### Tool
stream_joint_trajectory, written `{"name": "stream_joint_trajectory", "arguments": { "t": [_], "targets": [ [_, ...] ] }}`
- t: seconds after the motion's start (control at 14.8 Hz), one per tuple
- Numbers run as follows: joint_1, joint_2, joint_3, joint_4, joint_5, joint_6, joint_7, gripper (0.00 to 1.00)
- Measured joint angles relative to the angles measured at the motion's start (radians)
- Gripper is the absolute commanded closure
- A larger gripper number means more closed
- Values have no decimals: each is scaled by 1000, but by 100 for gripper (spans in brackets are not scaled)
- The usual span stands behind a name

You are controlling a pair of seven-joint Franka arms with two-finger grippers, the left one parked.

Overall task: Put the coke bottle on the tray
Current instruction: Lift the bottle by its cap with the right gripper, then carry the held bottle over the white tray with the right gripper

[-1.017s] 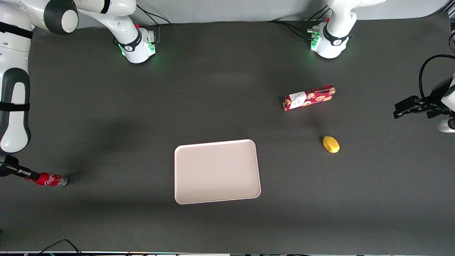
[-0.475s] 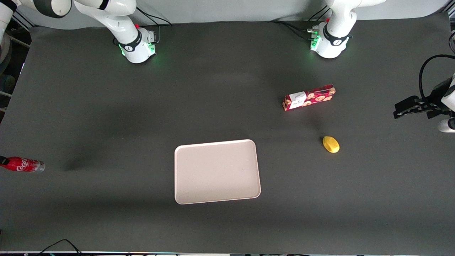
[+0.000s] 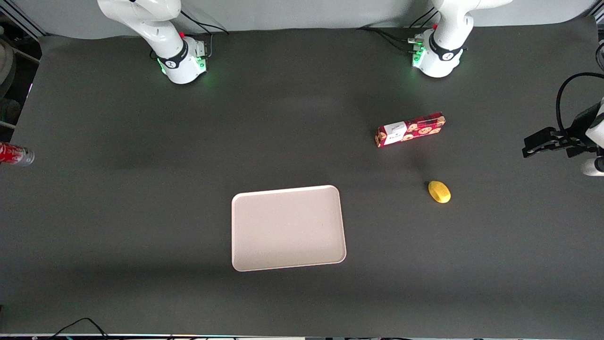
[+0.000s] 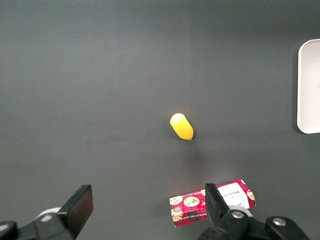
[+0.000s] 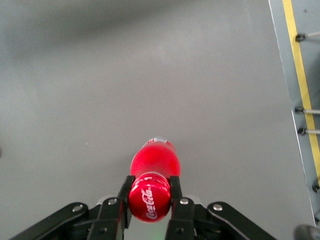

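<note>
The coke bottle [image 3: 15, 155] is red with a silvery base and shows only partly at the front view's edge, toward the working arm's end of the table, lifted above the mat. In the right wrist view my gripper [image 5: 150, 196] is shut on the bottle's red cap [image 5: 149, 199], and the bottle body [image 5: 155, 159] hangs below it over the grey mat. My gripper itself is out of the front view. The pale pinkish-white tray [image 3: 288, 227] lies flat in the middle of the table, nearer the front camera, and its edge shows in the left wrist view [image 4: 309, 87].
A red patterned box [image 3: 409, 129] and a yellow lemon-like object [image 3: 439, 191] lie toward the parked arm's end of the table. Both show in the left wrist view, the box [image 4: 212, 202] and the yellow object [image 4: 181, 126]. The table edge with yellow tape [image 5: 295, 65] is near my gripper.
The bottle has risen and moved farther from the front camera along the table's end. The working arm has swung out of the front view.
</note>
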Motion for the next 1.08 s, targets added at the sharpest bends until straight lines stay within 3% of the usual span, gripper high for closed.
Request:
{"name": "stream_joint_trajectory", "arguments": {
  "t": [0.2,0.34,0.61,0.81,1.08],
  "targets": [
    [1,-65,31,-16,-11,-47,71,100],
    [4,-70,107,-41,-6,-46,190,100],
    [25,-64,265,-85,104,-8,437,100],
    [25,-65,373,-148,142,110,602,100],
    [27,-69,546,-345,145,412,836,100]
  ]
}}
